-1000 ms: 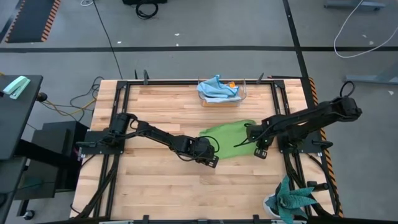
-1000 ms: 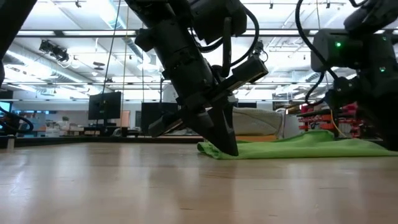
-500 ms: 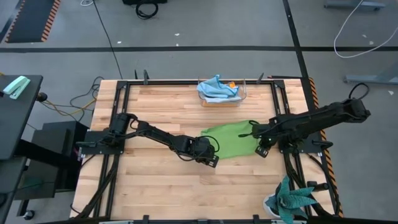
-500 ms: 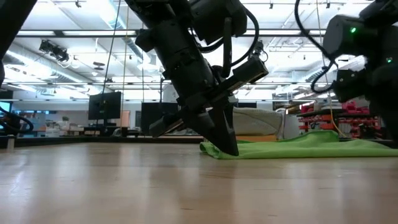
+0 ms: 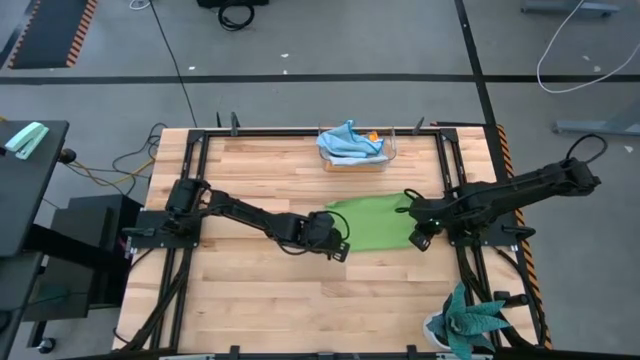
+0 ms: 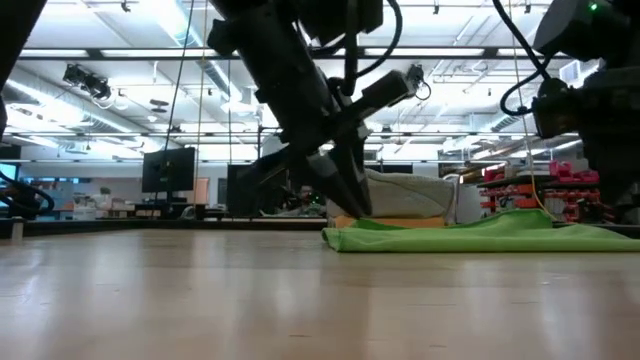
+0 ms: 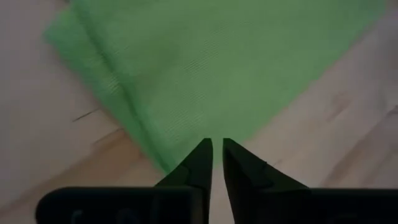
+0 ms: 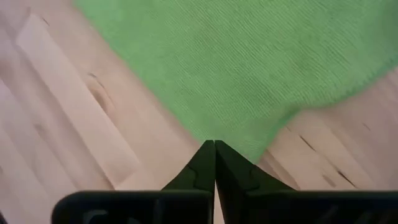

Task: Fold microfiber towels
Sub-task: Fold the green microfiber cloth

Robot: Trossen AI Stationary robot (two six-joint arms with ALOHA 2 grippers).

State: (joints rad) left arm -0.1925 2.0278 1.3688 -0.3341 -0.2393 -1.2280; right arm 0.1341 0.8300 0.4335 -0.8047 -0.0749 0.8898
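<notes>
The lime green towel [image 5: 372, 222] lies flat on the wooden table, right of the middle, and its layered edge [image 7: 118, 93] shows it is folded over. My left gripper [image 5: 340, 248] hangs just above the towel's near left corner [image 6: 340, 238]. There is a narrow slit between its fingers [image 7: 217, 144] and nothing in it. My right gripper [image 5: 420, 240] stands over the towel's near right corner [image 8: 249, 146]. Its fingers [image 8: 214, 143] are shut and hold nothing.
A clear plastic box [image 5: 390, 158] at the table's far edge holds a light blue towel [image 5: 348, 140] and a bit of orange cloth [image 5: 371, 136]. A teal spiky plant [image 5: 470, 325] stands at the near right corner. Bare wood stretches to the left and near sides.
My left gripper has risen off the table at the green towel's near left corner and gone slightly toward the far edge; the corner stays flat. My right arm has swung and rolled its wrist above the near right corner. The towel's outline has squared up a little.
</notes>
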